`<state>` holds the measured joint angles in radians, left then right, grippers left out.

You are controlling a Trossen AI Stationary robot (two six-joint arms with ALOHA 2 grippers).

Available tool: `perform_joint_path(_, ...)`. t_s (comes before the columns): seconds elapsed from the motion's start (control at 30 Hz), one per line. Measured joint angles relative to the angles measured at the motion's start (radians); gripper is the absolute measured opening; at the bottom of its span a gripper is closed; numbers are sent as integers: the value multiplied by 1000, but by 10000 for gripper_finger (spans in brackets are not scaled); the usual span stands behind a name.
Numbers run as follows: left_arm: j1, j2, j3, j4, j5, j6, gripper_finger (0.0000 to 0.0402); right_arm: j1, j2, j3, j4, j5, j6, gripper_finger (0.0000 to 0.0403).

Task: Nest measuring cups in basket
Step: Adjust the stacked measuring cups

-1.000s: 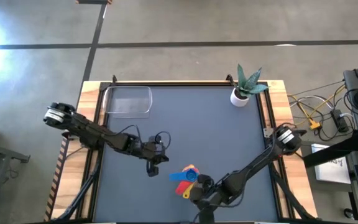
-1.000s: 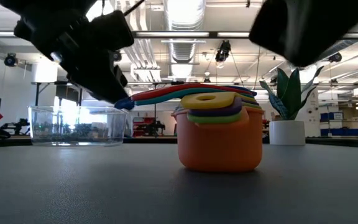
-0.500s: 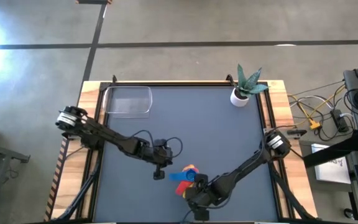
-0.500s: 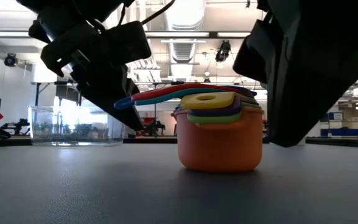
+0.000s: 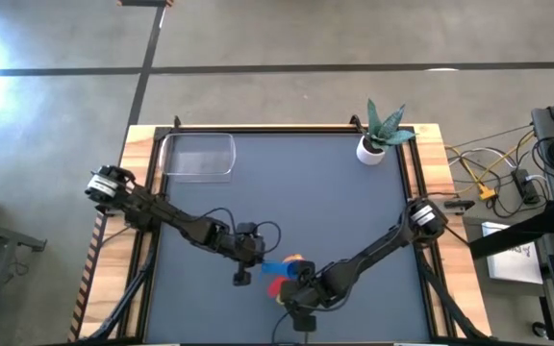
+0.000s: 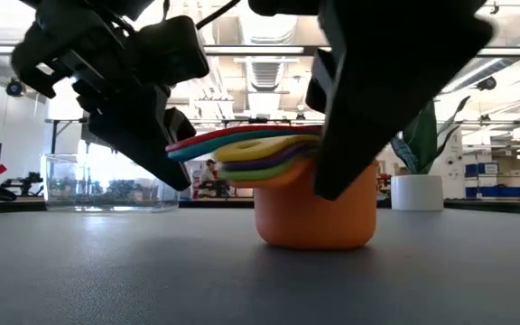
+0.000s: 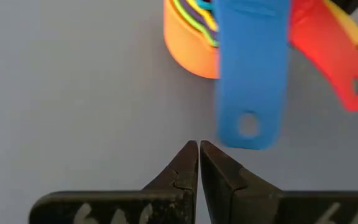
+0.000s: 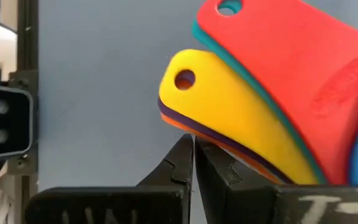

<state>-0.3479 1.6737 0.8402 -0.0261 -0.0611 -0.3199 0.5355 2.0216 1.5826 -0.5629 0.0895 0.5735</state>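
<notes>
The table (image 5: pixel 335 202) has a dark grey top inside a wooden frame, and both dark arms reach in from its left and right edges toward the middle of the near edge. The basket (image 5: pixel 198 155), a clear tray with low walls, lies in the far left corner of the table, well apart from everything else, and looks to hold nothing. A small white plant pot (image 5: pixel 371 149) with a spiky green plant stands in the far right corner. The measuring cups (image 6: pixel 314 203) sit nested in one stack near the middle of the near edge, with the orange cup (image 7: pixel 188 46) outermost and resting on the tabletop, and the other cups stacked inside it. Their flat handles fan out to one side: a blue handle (image 7: pixel 252 74), a red handle (image 7: pixel 328 59), a yellow handle (image 8: pixel 235 118), with teal, purple and green edges showing between them. The left gripper (image 7: pixel 198 149) is just beside the stack on its left, its tips clenched together on nothing, close to the end of the blue handle but apart from it. The right gripper (image 8: pixel 193 149) is at the stack's near right side, its jaws likewise pressed together and empty, the tips just under the fanned yellow and purple handles; whether they touch them cannot be told.
</notes>
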Motion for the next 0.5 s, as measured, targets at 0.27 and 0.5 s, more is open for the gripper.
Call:
perform_joint_path(0.27,-24,-1,0,6,7,-4,0,-24,0,-1,3,24,-12,8)
perform_joint_path(0.5,-31,-1,0,31,48,-4,0,-36,0,-1,10,43,-15,8)
